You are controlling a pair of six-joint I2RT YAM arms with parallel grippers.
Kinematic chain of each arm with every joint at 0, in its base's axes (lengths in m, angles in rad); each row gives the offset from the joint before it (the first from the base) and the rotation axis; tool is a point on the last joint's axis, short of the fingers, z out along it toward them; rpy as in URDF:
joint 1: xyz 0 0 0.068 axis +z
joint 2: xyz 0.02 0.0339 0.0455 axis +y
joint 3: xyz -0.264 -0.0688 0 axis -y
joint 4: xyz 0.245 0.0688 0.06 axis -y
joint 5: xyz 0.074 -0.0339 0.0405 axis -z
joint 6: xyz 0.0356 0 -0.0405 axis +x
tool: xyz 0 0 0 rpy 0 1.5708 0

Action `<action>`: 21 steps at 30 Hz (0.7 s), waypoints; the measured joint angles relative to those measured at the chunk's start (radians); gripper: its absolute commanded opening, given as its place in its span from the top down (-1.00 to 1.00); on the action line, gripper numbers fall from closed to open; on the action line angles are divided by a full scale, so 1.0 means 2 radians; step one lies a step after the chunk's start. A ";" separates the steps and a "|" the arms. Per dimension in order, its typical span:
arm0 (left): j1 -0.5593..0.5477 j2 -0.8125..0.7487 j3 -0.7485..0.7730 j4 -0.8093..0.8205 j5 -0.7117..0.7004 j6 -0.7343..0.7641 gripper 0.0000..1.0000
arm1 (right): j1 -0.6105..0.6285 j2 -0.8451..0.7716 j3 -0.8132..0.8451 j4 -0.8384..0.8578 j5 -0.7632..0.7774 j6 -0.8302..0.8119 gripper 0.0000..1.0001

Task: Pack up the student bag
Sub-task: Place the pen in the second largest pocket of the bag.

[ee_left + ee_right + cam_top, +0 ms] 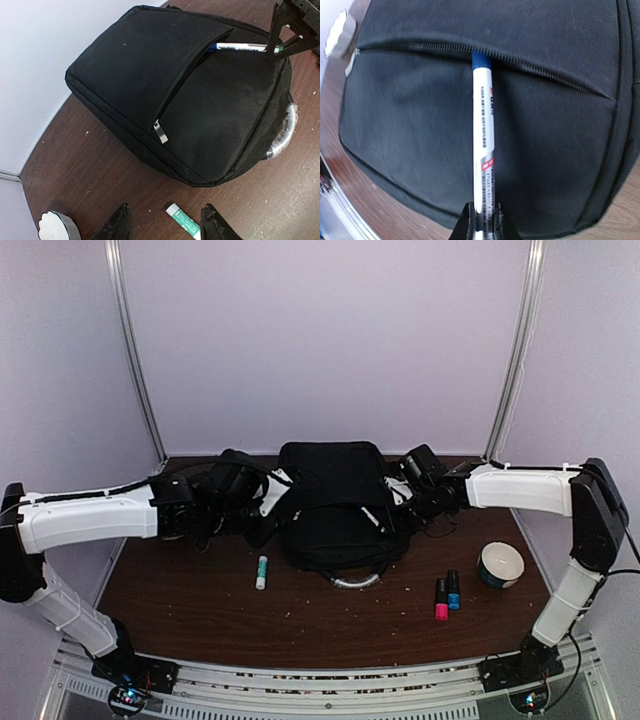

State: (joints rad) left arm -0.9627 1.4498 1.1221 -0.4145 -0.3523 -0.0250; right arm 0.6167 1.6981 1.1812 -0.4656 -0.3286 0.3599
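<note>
1. Black bag (pixel 335 505) lies flat mid-table (pixel 200 610), between both arms.
2. Right gripper (pixel 482 220) pinches a marker (pixel 482 140); its blue end enters the bag's open pocket.
3. Left gripper (pixel 166 225): fingers spread, gripping nothing.

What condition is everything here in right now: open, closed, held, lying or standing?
student bag, lying flat, front pocket unzipped.
pen, blue end in the pocket mouth, gripped at the other end.
right tool, shut on the pen.
left tool, open, holding nothing.
glue stick, lying on the table beside the bag.
bowl, upright.
pink bottle, lying, capped.
blue bottle, lying, capped.
</note>
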 measured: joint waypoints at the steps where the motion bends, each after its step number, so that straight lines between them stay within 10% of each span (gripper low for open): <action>1: 0.000 -0.003 -0.002 0.000 -0.002 0.000 0.03 | -0.001 0.004 0.002 0.006 -0.004 0.011 0.83; 7: 0.001 -0.014 -0.010 0.000 -0.006 -0.006 0.03 | -0.015 0.078 0.075 0.033 -0.028 0.065 0.74; 17: 0.001 -0.014 -0.017 0.001 -0.006 -0.013 0.03 | -0.023 0.149 0.149 0.040 -0.071 0.072 0.01; 20: 0.001 -0.014 -0.018 0.001 -0.007 -0.014 0.03 | -0.024 0.137 0.148 0.027 -0.074 0.059 -0.95; 21: 0.001 -0.014 -0.018 0.002 -0.007 -0.014 0.03 | -0.025 0.128 0.145 0.022 -0.077 0.052 -1.00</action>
State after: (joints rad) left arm -0.9607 1.4216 1.0855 -0.4114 -0.3668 -0.0528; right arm 0.5659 1.9541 1.4719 -0.4213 -0.4831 0.4637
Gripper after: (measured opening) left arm 0.485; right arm 0.626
